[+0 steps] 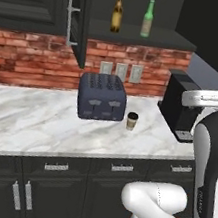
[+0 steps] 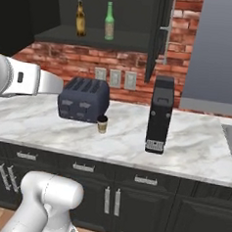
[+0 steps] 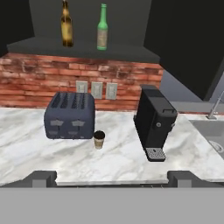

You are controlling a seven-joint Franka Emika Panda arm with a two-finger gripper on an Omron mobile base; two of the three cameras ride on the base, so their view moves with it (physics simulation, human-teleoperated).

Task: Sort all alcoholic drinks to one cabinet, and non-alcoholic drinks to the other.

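- Claw (image 3: 111,178): nearest the hand camera, its two dark fingertips (image 3: 41,178) stand spread to their widest at the bottom of the hand view, with nothing between them; it hangs in front of the surface's near edge.
- Surface (image 1: 32,123): white marbled top over dark drawers and cabinet doors.
- Paper cup (image 1: 132,120): small, tan, with a dark lid, upright on the surface just beside the toaster's front right corner, not touching it.
- Toaster (image 1: 102,97): dark blue-grey, four slots, behind and to the left of the cup.
- Coffee machine (image 2: 160,113): black, upright, to the right of the cup and well apart from it.
- Brick wall (image 1: 34,57): red, behind the surface, carrying three pale outlets (image 1: 120,71) above the toaster.
- Open upper cabinet (image 2: 94,40): dark, doors swung aside, above the toaster.
- Amber bottle (image 1: 117,13): upright on the cabinet shelf, on the left.
- Green bottle (image 1: 147,19): upright on the same shelf, near the amber bottle on its right, apart from it.
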